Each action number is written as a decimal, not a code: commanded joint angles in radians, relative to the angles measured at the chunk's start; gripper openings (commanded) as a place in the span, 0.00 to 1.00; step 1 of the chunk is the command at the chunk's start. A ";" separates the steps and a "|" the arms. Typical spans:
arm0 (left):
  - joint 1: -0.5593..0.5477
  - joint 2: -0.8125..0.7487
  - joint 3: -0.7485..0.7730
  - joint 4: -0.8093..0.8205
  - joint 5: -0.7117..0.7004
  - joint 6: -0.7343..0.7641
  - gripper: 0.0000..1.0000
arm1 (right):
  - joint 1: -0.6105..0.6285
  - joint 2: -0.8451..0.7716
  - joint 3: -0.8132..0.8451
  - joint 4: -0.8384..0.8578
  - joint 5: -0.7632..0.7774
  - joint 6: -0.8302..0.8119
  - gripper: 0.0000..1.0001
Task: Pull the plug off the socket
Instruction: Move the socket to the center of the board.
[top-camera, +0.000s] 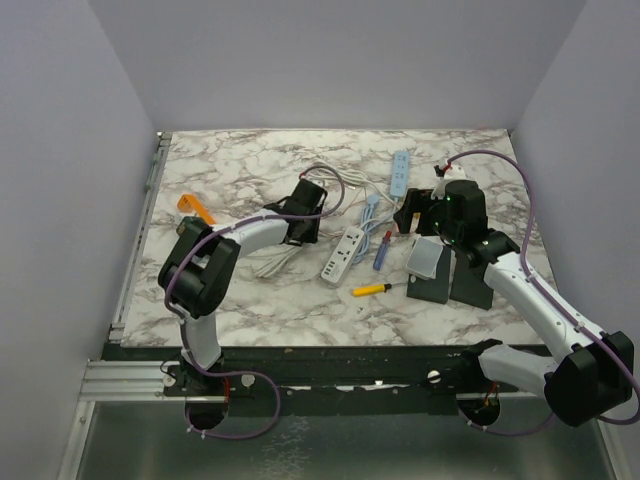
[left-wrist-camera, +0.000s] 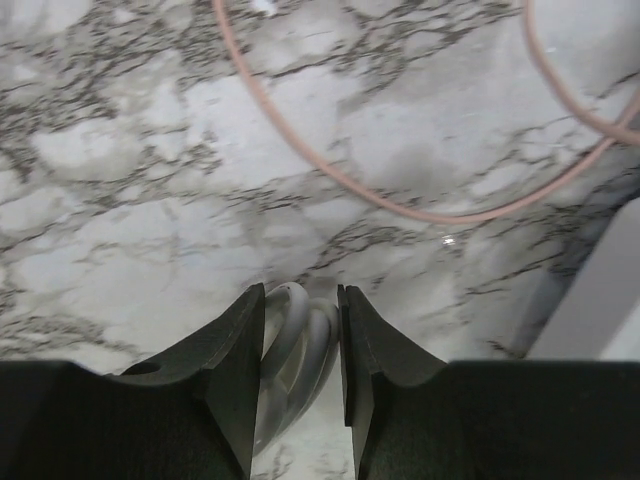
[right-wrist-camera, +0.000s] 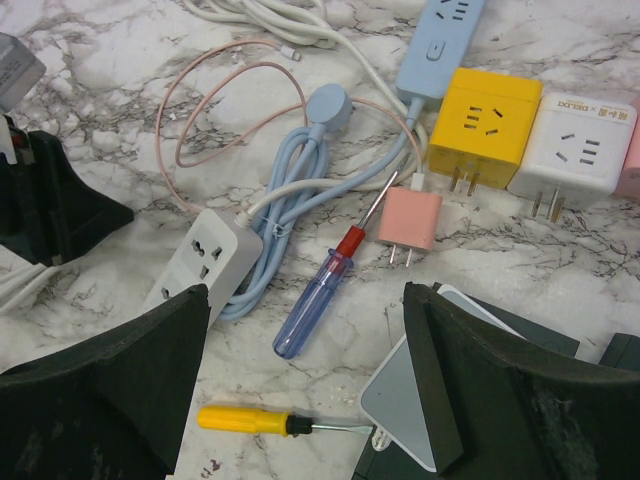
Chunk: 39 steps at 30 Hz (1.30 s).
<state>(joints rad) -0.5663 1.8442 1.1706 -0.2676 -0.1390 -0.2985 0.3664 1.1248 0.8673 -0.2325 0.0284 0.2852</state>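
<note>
Now — left arm (top-camera: 250, 232) low, outstretched, left pincer (left-wrist-camera: 302, 300) tight around the white cord (left-wrist-camera: 292, 345); right pincer (right-wrist-camera: 308, 295) wide apart, empty.

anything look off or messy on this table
Nothing spilled or broken. The left fingers pinch a coiled white cable, not a plug. Around the white power strip, cords lie tangled, and the pink charger lies loose with bare prongs.

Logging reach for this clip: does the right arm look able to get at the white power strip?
Probably yes. The right claw is open, and the white power strip lies uncovered close beside it, with only the blue cable against its side.
</note>
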 joint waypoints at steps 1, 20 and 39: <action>-0.088 0.063 0.067 0.040 0.055 -0.092 0.00 | -0.004 -0.016 0.000 0.002 0.013 -0.020 0.84; -0.230 0.023 0.197 0.058 0.065 -0.135 0.59 | -0.004 -0.109 -0.004 -0.045 0.035 -0.009 0.84; 0.214 -0.351 0.173 -0.205 0.114 0.062 0.95 | 0.084 -0.102 0.029 0.043 -0.217 -0.019 0.86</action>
<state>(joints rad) -0.5220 1.5612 1.4075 -0.4305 -0.0074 -0.2668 0.3794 0.9863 0.8814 -0.2531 -0.1055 0.2680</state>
